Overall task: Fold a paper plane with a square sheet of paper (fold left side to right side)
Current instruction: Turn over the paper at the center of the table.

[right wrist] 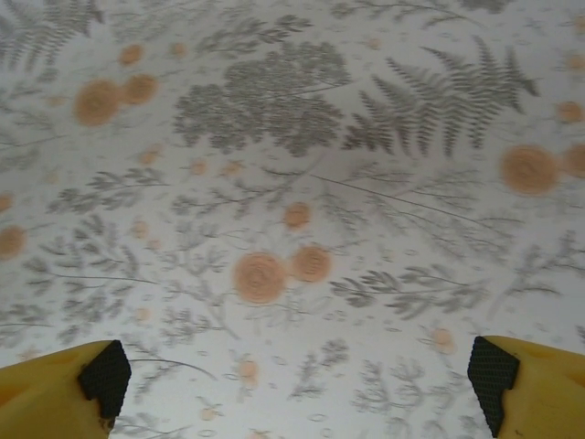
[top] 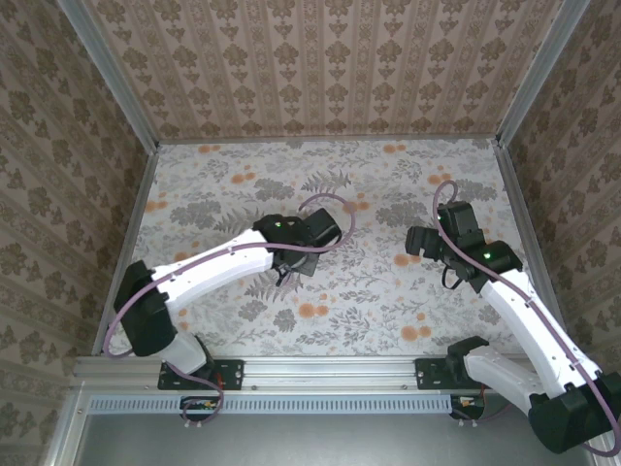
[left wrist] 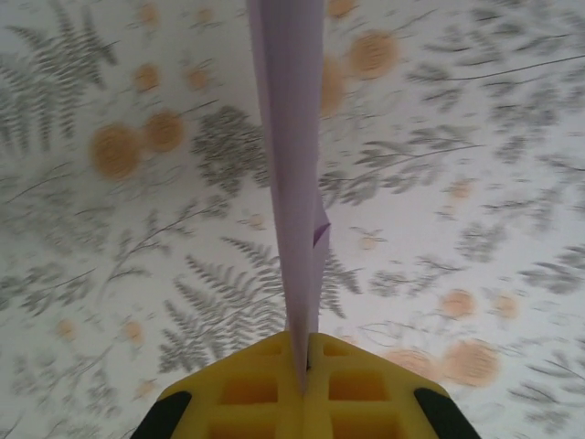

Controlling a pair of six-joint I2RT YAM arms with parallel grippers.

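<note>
- Floral-print tablecloth [top: 223,184] over the table, patterned walls around it
- Left gripper [left wrist: 304,370] clenched on the paper plane [left wrist: 292,165], a narrow dart held edge-on over the cloth
- Right gripper [right wrist: 297,375] spread wide, empty, well apart
- Folding looks finished; next move probably calls for setting the plane down gently

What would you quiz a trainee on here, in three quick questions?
1. True or false: the left jaws are shut on the plane.
2. The right jaws are: A) wide open, holding nothing; B) shut on the plane; C) shut on nothing.
3. Fill the gap: the plane's paper is pale ____.

Key: 1 true; 2 A; 3 lilac.
</note>
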